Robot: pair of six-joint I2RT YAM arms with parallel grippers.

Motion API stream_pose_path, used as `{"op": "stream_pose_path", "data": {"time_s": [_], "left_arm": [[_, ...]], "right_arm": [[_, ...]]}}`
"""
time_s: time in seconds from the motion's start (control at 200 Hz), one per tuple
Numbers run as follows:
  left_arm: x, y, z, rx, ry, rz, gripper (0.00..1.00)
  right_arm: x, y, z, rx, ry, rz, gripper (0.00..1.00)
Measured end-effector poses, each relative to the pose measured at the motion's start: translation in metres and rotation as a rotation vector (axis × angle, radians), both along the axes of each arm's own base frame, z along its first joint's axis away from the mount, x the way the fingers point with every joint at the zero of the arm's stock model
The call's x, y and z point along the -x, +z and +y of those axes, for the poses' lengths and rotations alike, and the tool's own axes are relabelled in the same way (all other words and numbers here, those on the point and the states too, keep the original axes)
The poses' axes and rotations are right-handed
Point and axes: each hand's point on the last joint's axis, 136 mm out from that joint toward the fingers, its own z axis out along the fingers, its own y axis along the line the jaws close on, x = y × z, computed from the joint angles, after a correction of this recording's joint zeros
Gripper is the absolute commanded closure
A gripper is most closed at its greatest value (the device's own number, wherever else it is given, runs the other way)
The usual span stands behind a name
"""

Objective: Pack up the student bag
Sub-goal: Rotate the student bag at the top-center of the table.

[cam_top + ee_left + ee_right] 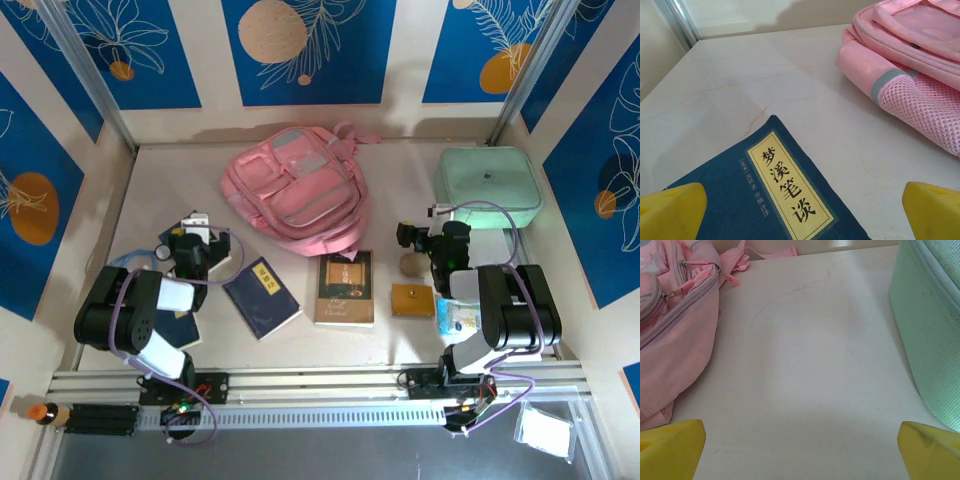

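Note:
The student bag (298, 190), a pink backpack with grey-trimmed pockets, lies flat at the back middle of the table. Its mesh side pocket shows on the bag (920, 75) at the upper right of the left wrist view, and its zippered edge on the bag (670, 330) at the left of the right wrist view. My left gripper (195, 238) (802, 200) is open, low over a blue book with a yellow title label (765, 195). My right gripper (418, 236) (801, 432) is open over bare table between the bag and the mint-green case (488, 182) (932, 325).
A second blue book (262, 297), a brown-green book (346, 287), a small orange square pad (412, 299), a beige round thing (410, 264) and a blue-white packet (455, 318) lie near the front. Patterned walls close in the table.

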Motion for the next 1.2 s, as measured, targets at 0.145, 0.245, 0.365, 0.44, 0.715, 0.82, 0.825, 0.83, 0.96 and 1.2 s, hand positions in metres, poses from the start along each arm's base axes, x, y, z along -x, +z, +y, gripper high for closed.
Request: {"op": "stream_pose_path", "data": {"time_s": [0.145, 0.245, 0.365, 0.44, 0.715, 0.82, 0.825, 0.83, 0.96, 1.2], "left_arm": [[0.0, 0.0, -0.001, 0.001, -0.005, 0.0, 0.0], [0.0, 0.0, -0.001, 0.002, -0.008, 0.0, 0.0], [0.0, 0.0, -0.001, 0.002, -0.008, 0.0, 0.0], [0.0, 0.0, -0.001, 0.002, -0.008, 0.0, 0.0], [0.0, 0.0, -0.001, 0.003, -0.008, 0.0, 0.0], [0.0, 0.0, -0.001, 0.002, -0.008, 0.0, 0.0], [0.0, 0.0, -0.001, 0.003, -0.008, 0.0, 0.0], [0.0, 0.0, -0.001, 0.002, -0.008, 0.0, 0.0], [0.0, 0.0, -0.001, 0.002, -0.008, 0.0, 0.0], [0.0, 0.0, -0.001, 0.002, -0.008, 0.003, 0.0]], "right_arm": [[0.0, 0.0, 0.0, 0.0, 0.0, 0.0, 0.01], [0.0, 0.0, 0.0, 0.0, 0.0, 0.0, 0.01], [0.0, 0.0, 0.0, -0.001, 0.0, 0.0, 0.01], [0.0, 0.0, 0.0, 0.0, 0.0, 0.0, 0.01], [0.0, 0.0, 0.0, -0.001, 0.0, 0.0, 0.01], [0.0, 0.0, 0.0, -0.001, 0.001, 0.0, 0.01], [0.0, 0.0, 0.0, -0.001, 0.001, 0.0, 0.01], [0.0, 0.0, 0.0, -0.001, 0.001, 0.0, 0.01], [0.0, 0.0, 0.0, 0.0, 0.0, 0.0, 0.01], [0.003, 0.014, 0.006, 0.014, 0.016, 0.009, 0.01]]}}
